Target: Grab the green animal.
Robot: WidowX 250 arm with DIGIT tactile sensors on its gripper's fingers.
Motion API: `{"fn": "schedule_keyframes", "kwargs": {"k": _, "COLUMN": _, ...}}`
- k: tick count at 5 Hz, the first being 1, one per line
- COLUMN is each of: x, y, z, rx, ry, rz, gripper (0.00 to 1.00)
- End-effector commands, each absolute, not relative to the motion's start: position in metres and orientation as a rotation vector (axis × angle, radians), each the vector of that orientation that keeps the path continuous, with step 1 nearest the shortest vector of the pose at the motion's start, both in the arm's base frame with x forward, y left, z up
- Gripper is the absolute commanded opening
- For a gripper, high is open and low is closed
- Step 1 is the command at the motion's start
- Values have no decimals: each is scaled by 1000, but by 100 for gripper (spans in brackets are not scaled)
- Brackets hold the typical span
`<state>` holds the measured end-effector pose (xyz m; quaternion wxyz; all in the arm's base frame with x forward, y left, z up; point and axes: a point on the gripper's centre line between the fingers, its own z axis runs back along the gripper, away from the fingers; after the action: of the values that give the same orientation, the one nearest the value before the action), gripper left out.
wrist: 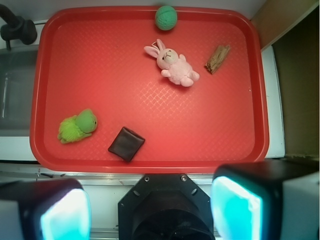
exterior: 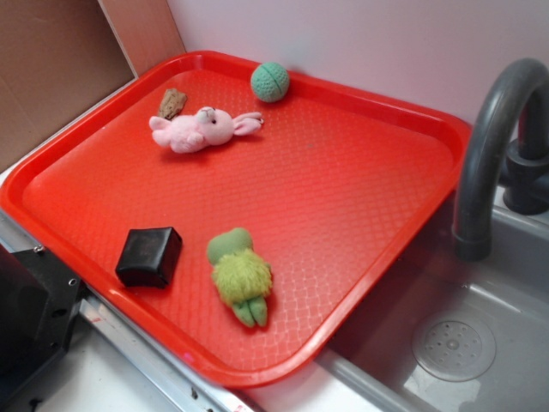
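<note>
Altogether, five loose things lay on one red tray (exterior: 51, 180): one green animal (exterior: 239, 273), one pink plush bunny (exterior: 200, 129), one teal-green knitted ball (exterior: 270, 81), one black pouch (exterior: 149, 256) and one brown scrap (exterior: 171, 103).

From the exterior view, the green animal lay near the tray's front edge, its smooth darker head pointing toward the middle of the tray and its two little legs toward the rim. The black pouch sat just beside it, apart from it, with bare tray between them. Both were well apart from the other three things, which were grouped at the far side. The ball rested against the tray's far rim, close to the white wall (exterior: 386, 39). The bunny lay on its back near it, ears pointing toward the ball's side, and the brown scrap lay just beside the bunny's body.

One grey faucet (exterior: 491, 146) rose beside the tray, over one grey sink (exterior: 480, 292) with one round drain (exterior: 453, 348).

In the wrist view, the gripper (wrist: 150, 212) hung high over the tray's near edge, its two fingers (wrist: 65, 215) spread wide apart at the bottom of the picture and holding nothing. The green animal (wrist: 77, 126) showed toward the lower left of that view, well clear of both fingers, with the black pouch (wrist: 126, 143) to its right.
</note>
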<state>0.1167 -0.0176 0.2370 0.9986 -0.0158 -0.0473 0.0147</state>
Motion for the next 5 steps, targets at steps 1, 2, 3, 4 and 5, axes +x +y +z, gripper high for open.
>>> {"fn": "schedule_keyframes", "kwargs": {"k": 1, "x": 117, "y": -18, "z": 237, "rx": -32, "ry": -95, "rz": 29, "gripper": 100}}
{"fn": "schedule_keyframes", "kwargs": {"k": 2, "x": 133, "y": -35, "z": 224, "rx": 1, "ry": -76, "rz": -222, "gripper": 100}}
{"fn": "schedule_keyframes", "kwargs": {"k": 3, "x": 148, "y": -64, "z": 215, "rx": 79, "ry": -61, "rz": -476, "gripper": 100}}
{"fn": "schedule_keyframes", "kwargs": {"k": 4, "x": 156, "y": -85, "z": 201, "rx": 9, "ry": -68, "rz": -724, "gripper": 100}}
{"fn": "schedule_keyframes", "kwargs": {"k": 5, "x": 155, "y": -98, "z": 185, "rx": -39, "ry": -45, "rz": -972, "gripper": 100}}
